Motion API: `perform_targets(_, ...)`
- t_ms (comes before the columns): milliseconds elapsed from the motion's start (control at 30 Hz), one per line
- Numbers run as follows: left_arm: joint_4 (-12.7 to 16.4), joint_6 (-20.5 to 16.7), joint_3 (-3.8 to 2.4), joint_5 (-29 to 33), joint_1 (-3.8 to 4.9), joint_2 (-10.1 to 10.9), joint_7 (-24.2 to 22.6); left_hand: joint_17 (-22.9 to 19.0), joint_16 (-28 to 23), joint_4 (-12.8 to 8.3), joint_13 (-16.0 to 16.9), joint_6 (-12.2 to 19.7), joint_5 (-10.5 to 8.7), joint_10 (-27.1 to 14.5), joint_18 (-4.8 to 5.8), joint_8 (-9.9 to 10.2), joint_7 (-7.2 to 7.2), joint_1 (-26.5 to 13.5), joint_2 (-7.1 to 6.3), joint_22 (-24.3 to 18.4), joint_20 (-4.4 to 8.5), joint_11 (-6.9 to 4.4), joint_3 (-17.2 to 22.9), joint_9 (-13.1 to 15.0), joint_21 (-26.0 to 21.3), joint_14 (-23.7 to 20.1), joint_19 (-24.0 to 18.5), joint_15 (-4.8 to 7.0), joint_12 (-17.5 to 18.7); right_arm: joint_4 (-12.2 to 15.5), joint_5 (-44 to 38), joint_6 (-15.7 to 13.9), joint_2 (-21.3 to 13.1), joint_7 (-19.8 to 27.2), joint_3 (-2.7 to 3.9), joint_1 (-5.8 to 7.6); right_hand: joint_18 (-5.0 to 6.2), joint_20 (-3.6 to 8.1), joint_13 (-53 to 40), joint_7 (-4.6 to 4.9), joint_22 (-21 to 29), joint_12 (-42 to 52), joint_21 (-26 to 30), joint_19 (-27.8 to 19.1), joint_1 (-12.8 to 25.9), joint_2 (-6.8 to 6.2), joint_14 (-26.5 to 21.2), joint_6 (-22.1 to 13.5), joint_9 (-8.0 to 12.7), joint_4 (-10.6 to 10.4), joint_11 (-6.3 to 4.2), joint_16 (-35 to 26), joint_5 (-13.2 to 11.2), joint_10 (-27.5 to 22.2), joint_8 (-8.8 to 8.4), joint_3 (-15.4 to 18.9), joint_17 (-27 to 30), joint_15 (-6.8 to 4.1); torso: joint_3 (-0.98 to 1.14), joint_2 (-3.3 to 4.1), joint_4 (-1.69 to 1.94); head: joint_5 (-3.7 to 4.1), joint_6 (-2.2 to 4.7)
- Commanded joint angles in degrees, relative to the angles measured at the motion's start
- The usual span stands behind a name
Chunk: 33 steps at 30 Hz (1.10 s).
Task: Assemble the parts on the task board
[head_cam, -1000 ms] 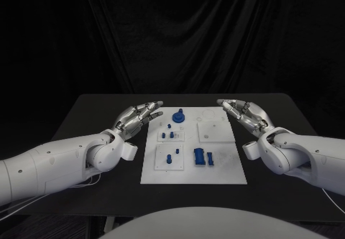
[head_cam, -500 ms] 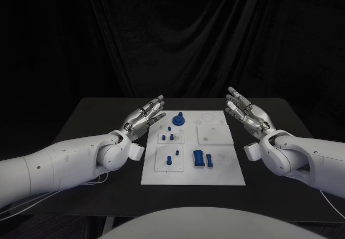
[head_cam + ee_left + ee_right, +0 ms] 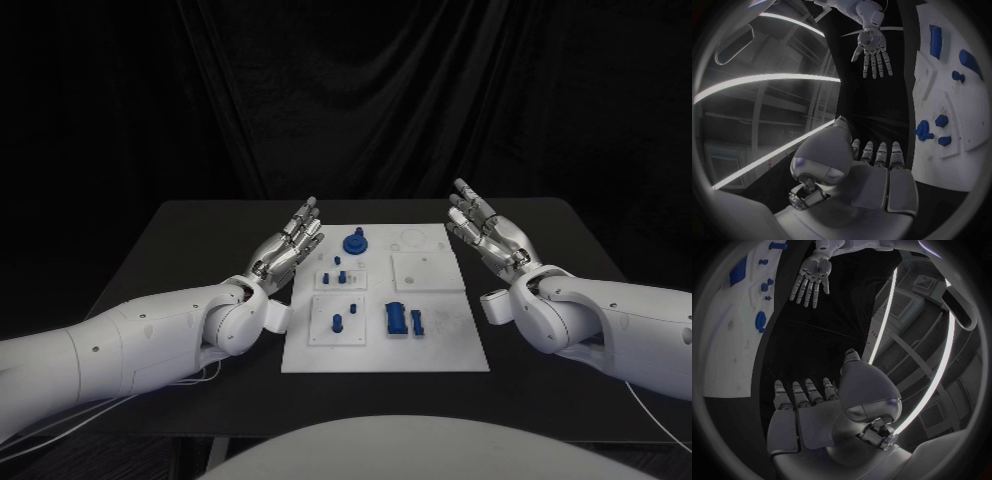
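Observation:
The white task board (image 3: pixel 449 345) lies in the middle of the black table. Small blue parts stand on it: a round knobbed piece (image 3: pixel 355 239) at the far end, small pegs (image 3: pixel 339 271) on a raised square, a peg (image 3: pixel 339 321) on the near square, and two blocks (image 3: pixel 404 320) beside it. My left hand (image 3: pixel 289 240) hovers flat and open just left of the board, fingers straight and pointing away. My right hand (image 3: pixel 488 228) is open at the board's far right corner, raised on edge. Both hold nothing. The board (image 3: pixel 945 95) and my right hand (image 3: pixel 872 49) appear in the left wrist view.
A blank raised white square (image 3: pixel 427 270) sits on the board's right half. Black table (image 3: pixel 188 250) surrounds the board on all sides. A dark curtain hangs behind the table's far edge.
Both hands have lifted and straightened their fingers, pointing more steeply away from me. The left hand came down a little. The parts have not moved.

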<state>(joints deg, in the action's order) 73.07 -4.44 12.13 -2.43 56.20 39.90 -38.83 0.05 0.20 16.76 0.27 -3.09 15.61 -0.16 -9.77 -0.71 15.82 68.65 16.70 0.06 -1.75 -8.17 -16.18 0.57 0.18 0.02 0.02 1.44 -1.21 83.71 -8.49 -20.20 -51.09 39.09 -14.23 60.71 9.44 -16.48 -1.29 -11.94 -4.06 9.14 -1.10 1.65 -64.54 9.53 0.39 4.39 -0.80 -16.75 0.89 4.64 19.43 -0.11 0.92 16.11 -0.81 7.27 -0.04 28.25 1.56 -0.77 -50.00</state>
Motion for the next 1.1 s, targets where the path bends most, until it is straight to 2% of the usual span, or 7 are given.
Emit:
perform_targets(33, -0.21, -2.56, -0.07, -0.04, -0.17, -0.19, -13.18, -0.05, -0.2, 0.03, -0.07, 0.97, -2.42, 0.1, 2.05, 0.29, -1.69, -1.13, -0.15, -0.06, 1.88, 0.26, -0.06, -0.14, -0.18, -0.02, -0.02, 2.2, 0.38, -0.34, 0.78, 0.37, 0.19, 0.98, 0.1, -0.16, -0.29, -0.23, 0.1, 0.21, 0.12, -0.58, 0.3, -0.28, -0.29, 0.25, -0.3, -0.44, 0.1, 0.04, -0.57, -0.37, 0.17, -0.02, -0.25, 0.19, 0.07, 0.1, 0.08, -0.4, 0.11, 0.23, 0.0)
perform_targets(133, -0.19, -3.02, -0.07, -0.04, -0.22, -0.13, -13.36, -0.05, -0.2, 0.04, -0.02, 1.11, -5.21, 0.12, 2.81, 0.31, -3.46, -1.86, -0.13, -0.06, 3.19, 0.09, -0.17, -0.15, -0.18, -0.02, -0.02, 2.85, 0.2, -0.57, 0.81, 0.74, 0.31, 1.09, 0.1, -0.27, -0.11, 0.18, 0.15, 1.01, 0.38, -1.1, 0.34, -0.42, -0.64, 0.46, -0.36, -0.81, 0.15, 0.02, -0.63, -0.91, 0.16, -0.1, -0.3, 0.18, 0.14, -0.01, 0.06, -1.17, 0.12, 0.37, 0.0)
perform_targets(433, -0.07, -3.22, -0.07, -0.03, -0.27, 0.13, -13.83, -0.05, -0.2, 0.0, 0.04, 0.9, -5.31, 0.14, 3.35, 0.25, -5.33, -2.03, -0.1, -0.06, 3.73, 0.69, -0.03, -0.11, -0.18, -0.02, -0.02, 2.89, -0.04, -0.8, 0.82, 1.23, 0.2, 1.03, 0.11, -0.39, 0.27, 0.59, 0.18, 2.68, 0.43, -1.48, 0.32, -0.48, -0.83, 0.87, -0.37, -1.0, 0.16, 0.0, -0.46, -1.13, 0.21, -0.09, -0.31, 0.23, 0.17, 0.02, 0.26, -1.26, 0.08, 0.62, 0.0)
perform_targets(900, -0.14, -2.64, -0.07, -0.03, -0.28, 0.32, -14.14, -0.05, -0.2, 0.0, 0.16, -0.18, -1.48, 0.2, 5.14, 0.09, -6.37, -1.02, -0.1, -0.06, 3.79, 3.77, 0.92, 0.06, -0.18, -0.02, -0.02, 1.2, -0.58, -1.06, 0.83, 2.07, 0.32, 0.82, 0.1, -0.44, 0.7, 1.26, 0.17, 3.66, 0.46, -1.53, 0.3, -0.51, -1.71, 1.72, -0.36, -1.32, 0.21, 0.05, -1.22, -1.35, 1.2, -0.04, -0.35, -0.03, 0.19, -0.66, 0.06, -1.43, 0.2, 0.81, 0.93)
perform_targets(1000, -0.11, -2.47, -0.07, -0.03, -0.28, 0.39, -14.14, -0.05, -0.2, 0.0, 0.16, -0.27, -1.05, 0.2, 5.26, 0.08, -6.3, -0.87, -0.12, -0.06, 3.65, 3.9, 0.99, 0.07, -0.18, -0.02, -0.02, 0.9, -0.6, -1.1, 0.83, 2.27, 0.36, 0.69, 0.1, -0.46, 0.78, 1.29, 0.17, 5.07, 0.44, -1.59, 0.27, -0.49, -2.15, 2.01, -0.35, -1.36, 0.21, 0.03, -1.12, -1.4, 1.47, -0.02, -0.35, -0.06, 0.19, -0.63, 0.02, -1.44, 0.15, 0.79, 1.0)
perform_targets(1033, -0.19, -2.96, -0.02, 0.02, -0.19, 0.35, -0.01, -0.05, -0.2, -5.02, -0.27, 3.09, -5.66, 0.16, 9.77, 0.71, -9.3, -21.65, -5.12, -0.06, 1.75, 8.17, 5.32, -0.57, -0.18, -0.02, -0.02, -1.44, 1.21, -1.03, 0.75, 1.24, 0.35, 0.57, 0.05, -0.3, -2.84, 5.59, 1.29, 6.91, 4.06, -3.67, 1.1, -1.65, 18.1, -1.6, -0.39, -4.39, 0.8, 5.02, -0.89, -4.64, -4.99, 0.11, -0.92, -4.84, 0.81, -2.43, 0.12, -1.44, 0.13, 0.86, 0.9)
perform_targets(1100, -0.03, -3.3, -0.13, 0.04, -0.15, 0.39, 0.07, -0.05, -0.2, -5.56, -0.27, 3.09, -5.86, 0.16, 9.77, 0.71, -9.46, -23.38, -5.57, -0.06, 1.75, 8.17, 5.96, -0.57, -0.18, -0.02, -0.02, -1.44, 1.21, -0.93, 0.86, 0.89, 0.43, 0.43, 0.24, -0.3, -2.84, 6.22, 1.29, 7.25, 4.06, -4.03, 1.1, -1.65, 19.82, -1.86, -0.39, -4.39, 0.8, 5.55, -0.89, -4.64, -5.42, 0.11, -0.92, -5.37, 0.81, -2.6, 0.12, -1.39, 0.11, 0.86, 1.07)
